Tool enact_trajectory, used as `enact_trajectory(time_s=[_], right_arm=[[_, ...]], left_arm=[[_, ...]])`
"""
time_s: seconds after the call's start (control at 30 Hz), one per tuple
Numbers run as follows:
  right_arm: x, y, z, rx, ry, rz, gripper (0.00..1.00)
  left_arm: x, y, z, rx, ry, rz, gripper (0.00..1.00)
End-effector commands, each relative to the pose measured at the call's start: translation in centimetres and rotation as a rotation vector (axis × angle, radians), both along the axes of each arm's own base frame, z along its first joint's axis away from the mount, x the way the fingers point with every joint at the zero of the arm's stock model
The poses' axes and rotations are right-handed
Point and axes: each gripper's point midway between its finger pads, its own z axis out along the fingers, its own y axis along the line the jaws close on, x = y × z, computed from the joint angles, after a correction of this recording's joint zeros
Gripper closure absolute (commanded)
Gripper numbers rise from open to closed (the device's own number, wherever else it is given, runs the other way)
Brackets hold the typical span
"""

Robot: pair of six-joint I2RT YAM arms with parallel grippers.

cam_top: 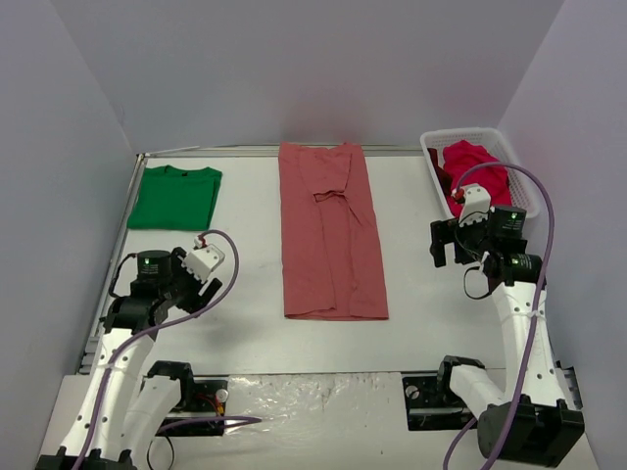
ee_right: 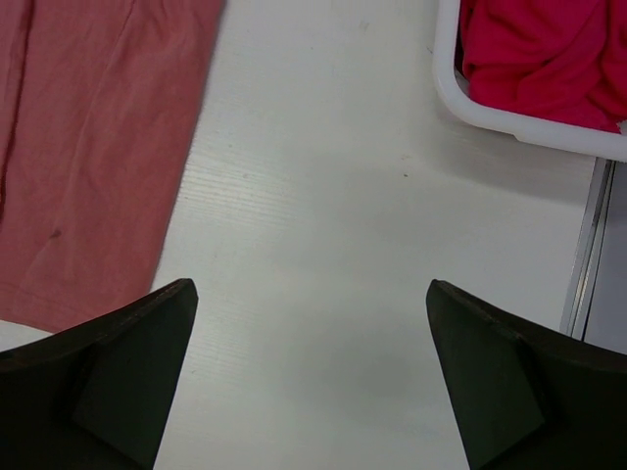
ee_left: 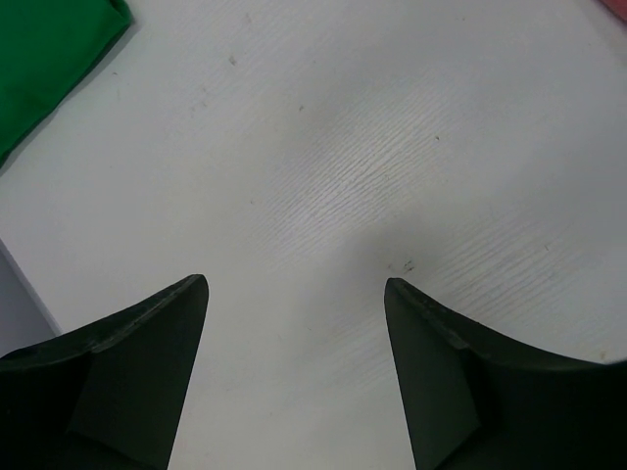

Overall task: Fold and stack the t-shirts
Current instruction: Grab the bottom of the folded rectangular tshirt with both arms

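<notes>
A salmon-pink t-shirt [cam_top: 331,230] lies in the middle of the table, folded lengthwise into a long strip; its edge shows in the right wrist view [ee_right: 88,147]. A green t-shirt [cam_top: 174,196] lies folded at the back left, and its corner shows in the left wrist view [ee_left: 49,59]. Crimson t-shirts [cam_top: 475,171] are bunched in the basket, also seen in the right wrist view [ee_right: 539,49]. My left gripper [cam_top: 208,286] [ee_left: 294,284] is open and empty over bare table, left of the pink shirt. My right gripper [cam_top: 448,250] [ee_right: 312,286] is open and empty between the pink shirt and the basket.
A white lattice basket [cam_top: 431,157] [ee_right: 451,88] stands at the back right corner. Grey walls close the table on the left, back and right. A metal rail [ee_right: 588,255] runs along the table's right edge.
</notes>
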Motion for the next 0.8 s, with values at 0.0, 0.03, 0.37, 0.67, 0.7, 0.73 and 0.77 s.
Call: enact_trajectory(time_s=[0.0,0.03,0.37,0.67,0.7,0.73,0.77], right_arm=[[-0.2,1.2,1.8,0.002,-0.076,0.067,0.00],[-0.1,1.8,1.5,0.027,-0.060,0.094,0.00],[0.9,1.6,0.0,-0.057,0.146,0.224,0.00],[2.4,3.0,-0.4,0.049,0.146,0.223,0.00],[2.3,3.1,-0.9,0.057,0.158,0.220,0.00],[2.7,3.1,-1.2,0.062,0.150,0.218,0.00],[2.8,3.2,-1.4,0.077,0.150,0.206,0.00]], left_arm=[[0.5,-0.8,1.6,-0.009,-0.021,-0.039,0.28],[0.6,-1.1,2.1,0.003,-0.036,-0.066,0.28],[-1.3,-6.5,3.4,0.148,0.151,-0.495,0.29],[-0.8,-13.1,-1.1,0.295,0.104,-0.635,0.34],[-1.3,-14.4,-1.9,0.298,0.089,-0.669,0.33],[-1.4,-14.8,-2.7,0.304,0.101,-0.669,0.33],[-1.4,-15.3,-3.1,0.311,0.093,-0.676,0.33]])
